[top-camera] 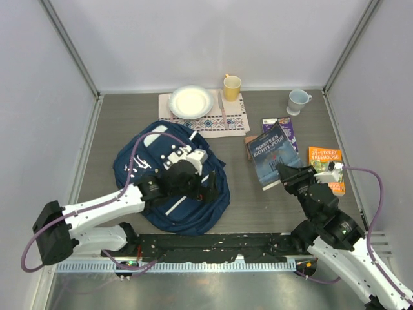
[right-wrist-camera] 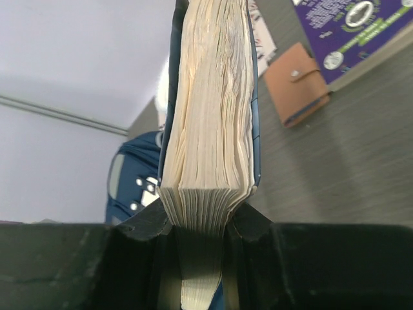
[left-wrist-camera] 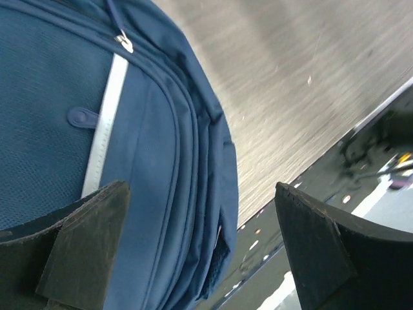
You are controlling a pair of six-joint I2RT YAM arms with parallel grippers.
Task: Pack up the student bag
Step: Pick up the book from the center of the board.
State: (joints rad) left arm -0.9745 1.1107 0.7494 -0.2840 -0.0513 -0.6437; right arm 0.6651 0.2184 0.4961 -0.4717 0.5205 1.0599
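The navy student bag (top-camera: 169,177) lies flat on the table left of centre; its white stripe and seams fill the left wrist view (left-wrist-camera: 148,148). My left gripper (top-camera: 210,184) hovers open over the bag's right edge, with nothing between its fingers (left-wrist-camera: 84,245). My right gripper (top-camera: 288,175) is shut on the near corner of the dark blue "Nineteen Eighty-Four" book (top-camera: 273,154). In the right wrist view the book's cream page block (right-wrist-camera: 210,129) is squeezed between the jaws. The bag shows beyond it (right-wrist-camera: 132,177).
An orange book (top-camera: 326,165) lies right of the held one. A purple book (top-camera: 282,128) and a brown wallet (right-wrist-camera: 297,81) lie behind it. A patterned mat (top-camera: 213,119) with a white plate (top-camera: 191,101), a yellow mug (top-camera: 231,86) and a pale mug (top-camera: 298,101) sit at the back.
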